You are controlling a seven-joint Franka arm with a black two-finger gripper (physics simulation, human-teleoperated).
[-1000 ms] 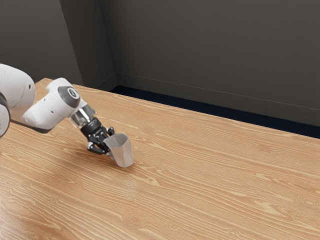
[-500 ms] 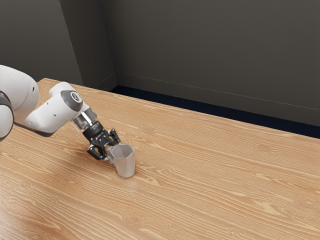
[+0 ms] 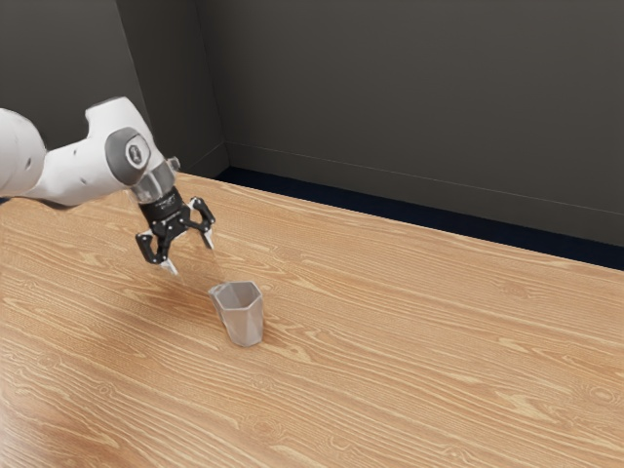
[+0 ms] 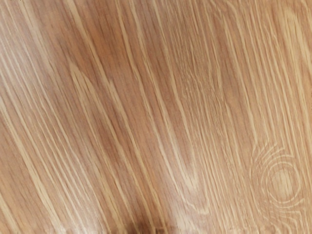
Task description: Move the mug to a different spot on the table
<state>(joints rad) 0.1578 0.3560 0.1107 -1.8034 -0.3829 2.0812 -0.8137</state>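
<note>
Since half a second ago your gripper (image 3: 187,251) has let go and risen; its fingers now stand spread wide, holding nothing. You see the mug (image 3: 238,314) upright on the wooden table (image 3: 439,341), at the gripper's 4 o'clock, clear of both fingers.

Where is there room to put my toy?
Bare table runs from the mug to the exterior view's right, and in front of the mug. Only busy spot: between the mug and the open gripper hanging beside it.
</note>
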